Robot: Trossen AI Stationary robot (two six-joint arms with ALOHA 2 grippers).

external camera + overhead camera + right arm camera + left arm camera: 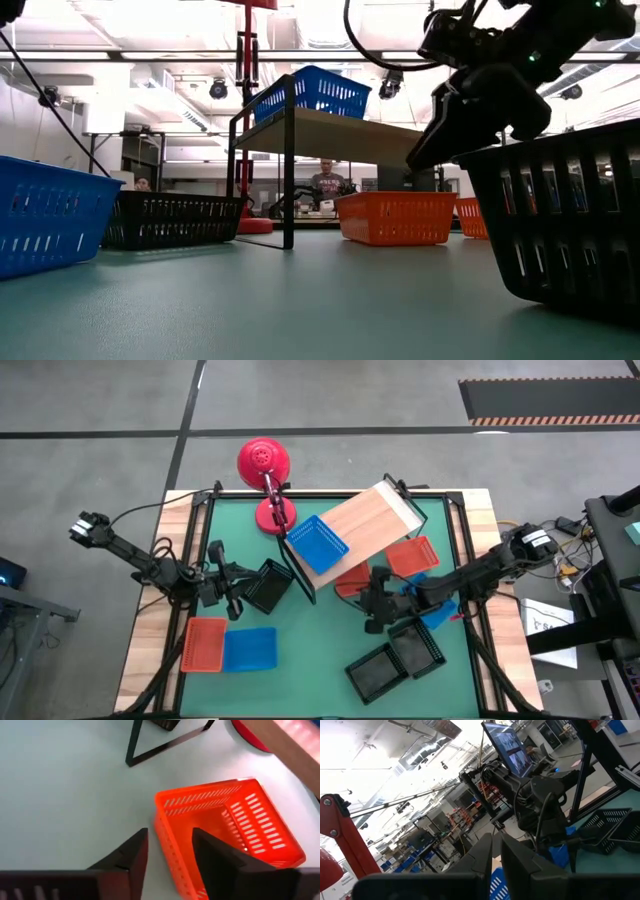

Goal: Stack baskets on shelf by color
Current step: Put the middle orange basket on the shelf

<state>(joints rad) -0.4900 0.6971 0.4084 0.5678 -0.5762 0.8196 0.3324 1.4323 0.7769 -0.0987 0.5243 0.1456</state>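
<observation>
The wooden shelf [372, 522] stands slantwise at the far middle with one blue basket [318, 545] on its left end. Two orange baskets [413, 555] [350, 580] sit on the mat by and under the shelf. My right gripper [170, 832] is open above the nearer orange basket [235, 820], one finger outside its near wall [167, 842] and one over its inside. My left gripper [238, 592] is shut and empty, high up near a black basket [268, 585] on the mat.
An orange basket [205, 643] and a blue one [250, 650] lie at the near left. Two black baskets [378, 672] [415, 648] lie at the near right, and a blue one [440, 615] is under my right arm. A red lamp [265, 465] stands at the far edge.
</observation>
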